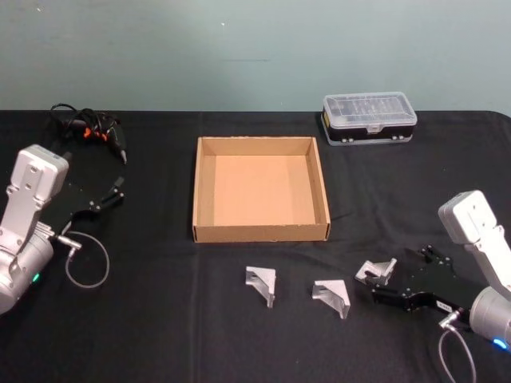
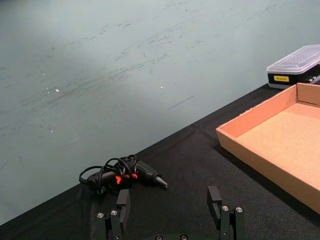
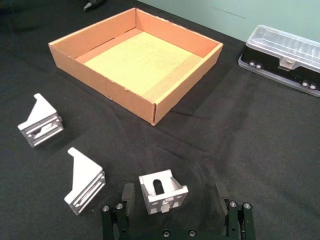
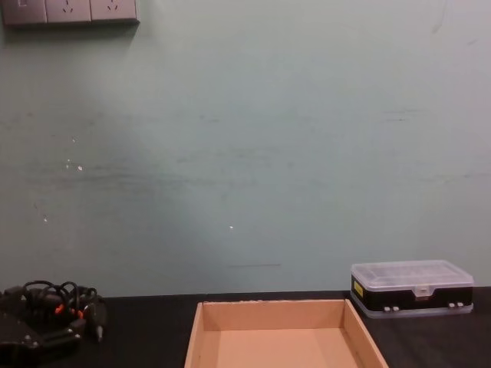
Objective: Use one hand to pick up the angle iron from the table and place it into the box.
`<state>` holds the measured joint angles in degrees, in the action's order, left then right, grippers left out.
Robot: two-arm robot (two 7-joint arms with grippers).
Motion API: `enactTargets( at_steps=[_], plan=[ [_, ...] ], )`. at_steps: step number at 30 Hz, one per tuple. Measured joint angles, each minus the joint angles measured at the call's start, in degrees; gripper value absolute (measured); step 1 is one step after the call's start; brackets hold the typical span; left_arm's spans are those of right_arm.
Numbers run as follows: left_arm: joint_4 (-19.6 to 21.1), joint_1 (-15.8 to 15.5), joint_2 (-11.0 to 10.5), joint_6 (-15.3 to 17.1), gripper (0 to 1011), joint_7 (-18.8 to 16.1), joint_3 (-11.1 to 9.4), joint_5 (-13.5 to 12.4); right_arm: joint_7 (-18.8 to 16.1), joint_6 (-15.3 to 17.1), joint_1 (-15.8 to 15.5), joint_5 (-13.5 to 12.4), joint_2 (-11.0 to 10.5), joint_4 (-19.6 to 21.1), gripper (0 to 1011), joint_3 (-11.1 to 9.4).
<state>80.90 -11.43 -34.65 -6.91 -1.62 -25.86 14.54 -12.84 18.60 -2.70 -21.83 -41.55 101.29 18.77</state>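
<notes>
Presently the box (image 1: 259, 233) lies bare, right gripper (image 3: 174, 190) spread around an angle iron (image 3: 161, 195), left gripper (image 2: 169, 196) released.

Flat matte counter (image 1: 160, 335) is presenting plain black; shallow cardboard box (image 1: 260, 232) is showing tan; three metal angle irons (image 1: 261, 284) (image 1: 332, 296) (image 1: 377, 271) are reading silver-grey.

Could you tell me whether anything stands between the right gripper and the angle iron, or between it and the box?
Nothing visible. The right gripper is open around the angle iron; bare table lies up to the box, whose low wall must be cleared.
</notes>
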Motion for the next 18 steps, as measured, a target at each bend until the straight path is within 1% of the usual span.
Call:
enactTargets(
  at_steps=[3,13,16,18],
  plan=[
    [0.0,0.0,0.0,0.0,1011,0.0,0.0,0.0,-0.18,0.13,0.47,0.47,0.44,-0.59,1000,0.26],
    [0.0,0.0,0.0,0.0,1011,0.0,0.0,0.0,-0.15,0.08,0.2,0.25,0.2,-0.24,999,0.12],
    [0.0,0.0,0.0,0.0,1011,0.0,0.0,0.0,-0.15,0.06,0.15,0.22,0.15,-0.17,964,0.09],
    [0.0,0.0,0.0,0.0,1011,0.0,0.0,0.0,-0.13,0.05,0.12,0.2,0.13,-0.14,907,0.07]
  ],
)
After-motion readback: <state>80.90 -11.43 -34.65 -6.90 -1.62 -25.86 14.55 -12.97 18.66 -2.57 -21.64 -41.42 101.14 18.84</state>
